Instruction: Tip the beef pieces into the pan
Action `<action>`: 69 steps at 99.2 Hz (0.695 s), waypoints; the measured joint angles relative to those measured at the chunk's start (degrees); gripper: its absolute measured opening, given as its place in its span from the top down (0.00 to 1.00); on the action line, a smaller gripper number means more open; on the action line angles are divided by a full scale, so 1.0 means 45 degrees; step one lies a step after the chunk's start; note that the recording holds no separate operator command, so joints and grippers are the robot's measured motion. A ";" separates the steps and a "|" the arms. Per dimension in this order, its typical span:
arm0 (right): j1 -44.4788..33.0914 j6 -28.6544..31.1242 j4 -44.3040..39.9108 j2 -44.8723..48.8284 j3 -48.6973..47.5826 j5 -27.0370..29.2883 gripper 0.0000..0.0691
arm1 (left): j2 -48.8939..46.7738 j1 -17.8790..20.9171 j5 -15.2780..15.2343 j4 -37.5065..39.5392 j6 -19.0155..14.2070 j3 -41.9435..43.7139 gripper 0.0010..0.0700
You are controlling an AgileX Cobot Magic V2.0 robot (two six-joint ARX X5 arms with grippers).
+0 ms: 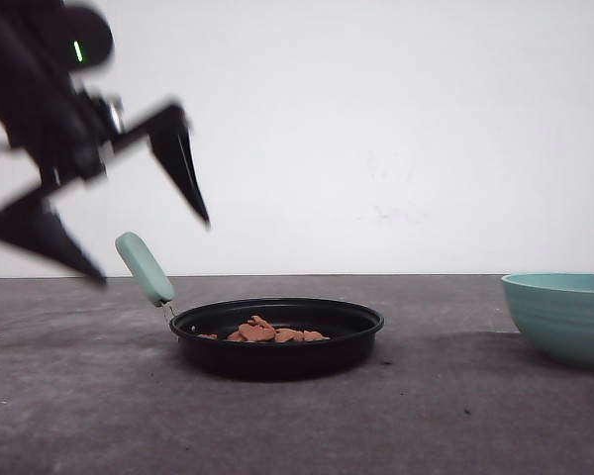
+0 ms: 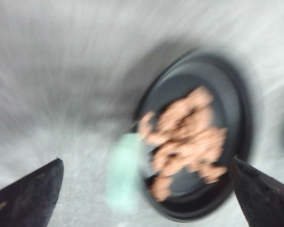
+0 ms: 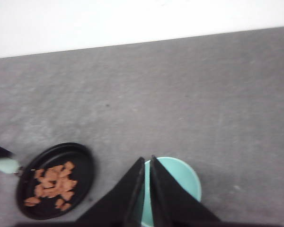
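Black pan mid-table, mint handle angling up toward the left, beef pieces heaped inside, left gripper hovering above, jaws wide apart, right gripper jaws together over teal bowl

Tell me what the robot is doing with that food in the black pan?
The beef pieces already lie in the pan on the grey table. Nothing is holding them now. The left gripper hangs open in the air above the pan's mint-green handle, not touching it. The right gripper is shut and empty over the teal bowl, which stands off to the right of the pan. The pouring looks done.
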 joint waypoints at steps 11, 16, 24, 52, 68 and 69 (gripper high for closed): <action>0.0000 -0.0699 0.0126 0.0000 0.0000 0.0602 0.98 | -0.2001 0.0000 -0.1001 0.0015 0.0107 0.0000 0.01; 0.0000 -0.1020 0.0457 -0.0068 -0.0049 0.0937 0.98 | -0.2934 -0.0005 -0.1647 0.0015 0.0272 0.0000 0.04; 0.0000 -0.1438 0.1355 -0.0374 -0.0364 0.1180 0.98 | -0.4493 -0.0024 -0.3079 0.0010 0.0554 0.0000 0.34; 0.0000 -0.2958 0.3133 -0.1991 -0.2215 0.0991 0.98 | -1.0044 -0.0015 -0.5916 -0.0306 0.1685 -0.0952 0.97; 0.0000 -0.3099 0.2521 -0.2011 -0.2497 0.0738 0.98 | -1.1953 0.0063 -0.7193 -0.2045 0.1841 -0.1758 0.98; 0.0000 -0.3099 0.2521 -0.2011 -0.2497 0.0738 0.98 | -1.2031 0.0063 -0.7252 -0.2137 0.1851 -0.1758 0.98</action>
